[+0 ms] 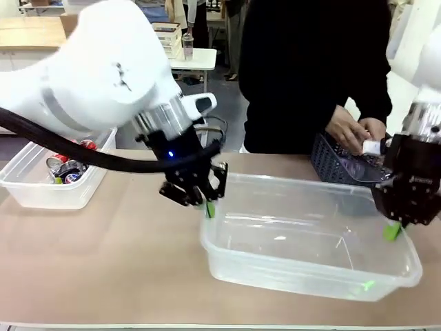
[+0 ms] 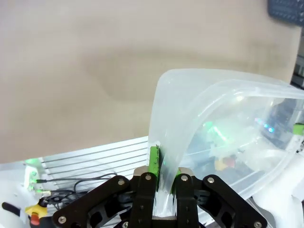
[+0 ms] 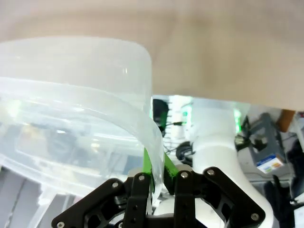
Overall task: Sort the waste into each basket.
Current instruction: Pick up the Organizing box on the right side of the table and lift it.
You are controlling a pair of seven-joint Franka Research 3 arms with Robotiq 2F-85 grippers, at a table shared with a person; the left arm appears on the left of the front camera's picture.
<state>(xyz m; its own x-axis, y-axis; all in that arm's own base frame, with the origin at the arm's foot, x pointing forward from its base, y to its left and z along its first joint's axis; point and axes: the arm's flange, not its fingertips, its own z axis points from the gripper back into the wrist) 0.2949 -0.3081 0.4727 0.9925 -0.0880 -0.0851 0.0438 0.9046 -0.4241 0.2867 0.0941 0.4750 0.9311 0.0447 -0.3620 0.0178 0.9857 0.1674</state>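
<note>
While the left pincer (image 1: 209, 205) pinches the clear tub (image 1: 310, 270) by its left rim and the right pincer (image 1: 392, 232) by its right rim, red and silver cans (image 1: 67, 169) lie in a second tub (image 1: 31, 192) far left, with bare tabletop (image 1: 110, 262) between.

Large clear tub (image 1: 303, 276), held at both ends.
Rim pinched by left gripper (image 1: 207, 201) and right gripper (image 1: 393, 228); small tub (image 1: 41, 192) of cans (image 1: 66, 169) far left.

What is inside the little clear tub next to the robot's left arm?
Red and silver cans lie inside the little tub. The left arm covers the back of the tub, so there may be more hidden there.
</note>
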